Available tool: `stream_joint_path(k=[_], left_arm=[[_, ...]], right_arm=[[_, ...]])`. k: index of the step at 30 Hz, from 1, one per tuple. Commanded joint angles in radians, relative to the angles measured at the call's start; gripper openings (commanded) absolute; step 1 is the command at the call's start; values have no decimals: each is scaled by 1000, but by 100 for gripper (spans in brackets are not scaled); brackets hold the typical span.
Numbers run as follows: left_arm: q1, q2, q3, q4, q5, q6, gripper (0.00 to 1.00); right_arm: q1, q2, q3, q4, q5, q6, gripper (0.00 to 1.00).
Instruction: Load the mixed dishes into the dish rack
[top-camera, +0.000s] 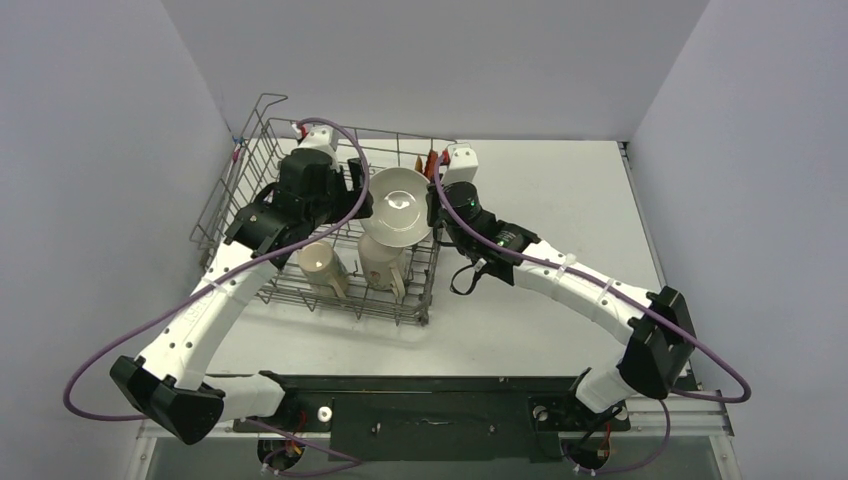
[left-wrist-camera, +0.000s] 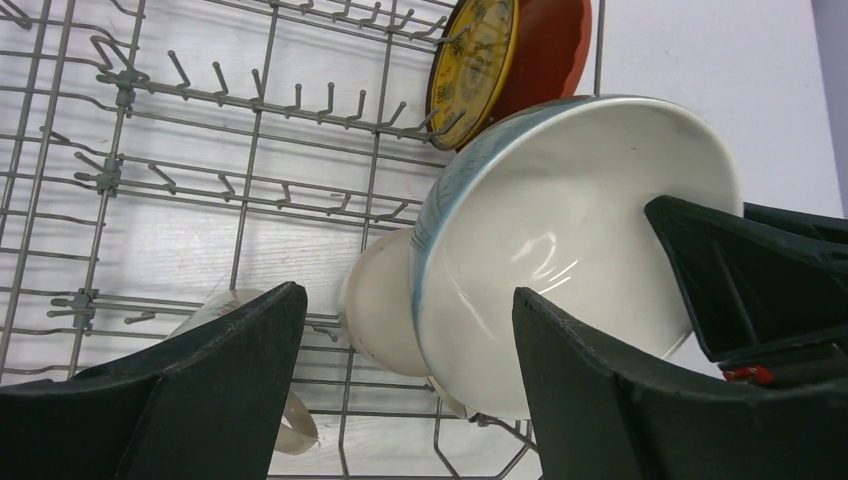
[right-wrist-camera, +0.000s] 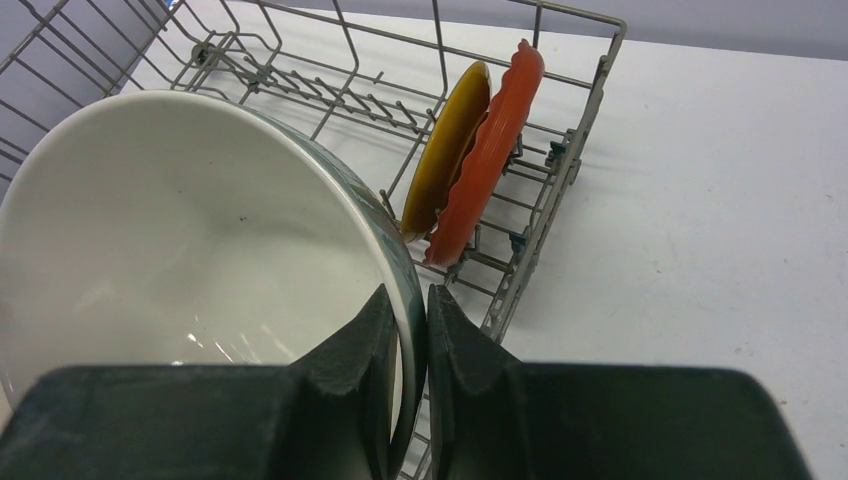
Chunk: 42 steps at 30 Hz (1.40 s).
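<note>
The grey wire dish rack (top-camera: 250, 165) stands at the left of the table. My right gripper (top-camera: 437, 207) is shut on the rim of the white bowl (top-camera: 400, 205) and holds it tilted above the rack's right part. In the right wrist view its jaws (right-wrist-camera: 410, 310) pinch the bowl's wall (right-wrist-camera: 190, 240). My left gripper (top-camera: 355, 198) is open and empty beside the bowl, above the rack. The red plate (right-wrist-camera: 490, 150) and the yellow saucer (right-wrist-camera: 445, 150) stand on edge at the rack's far right corner. A cream mug (top-camera: 322, 265) and a second mug (top-camera: 385, 262) rest in the rack below the bowl.
The rack's tall mesh sides (right-wrist-camera: 590, 90) and upright tines (left-wrist-camera: 250, 95) are below both grippers. The grey side walls stand close to the rack's left side. White table (top-camera: 560, 200) lies to the right of the rack.
</note>
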Motion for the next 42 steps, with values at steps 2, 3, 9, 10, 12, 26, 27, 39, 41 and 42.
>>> stream_joint_path(k=[2,3,9,10,12,26,27,39,41,42], left_arm=[[10,42,87,-50,-14,58,71],[8,60,91,-50,-13,63,69],[3,99,123,-36,-26,90,48],[0,106,131,-39,-29,98,46],[-7,121,146,-52,-43,113,43],[-62,155,198,-91,-159,212,3],[-66,153,200,-91,-192,223,0],[-132,52,171,-15,-545,336,0],[-129,40,166,-3,-606,373,0],[-126,36,161,7,-637,402,0]], right_arm=[[1,-113,26,220,-45,41,0],[1,-115,25,221,-52,43,0],[1,-122,25,232,-87,59,0],[1,-123,24,234,-89,59,0],[1,-124,25,235,-94,61,0],[7,-123,38,252,-138,81,0],[9,-123,36,256,-136,82,0],[41,-74,117,168,-118,84,42],[36,-88,111,164,-112,93,55],[27,-95,113,150,-115,97,58]])
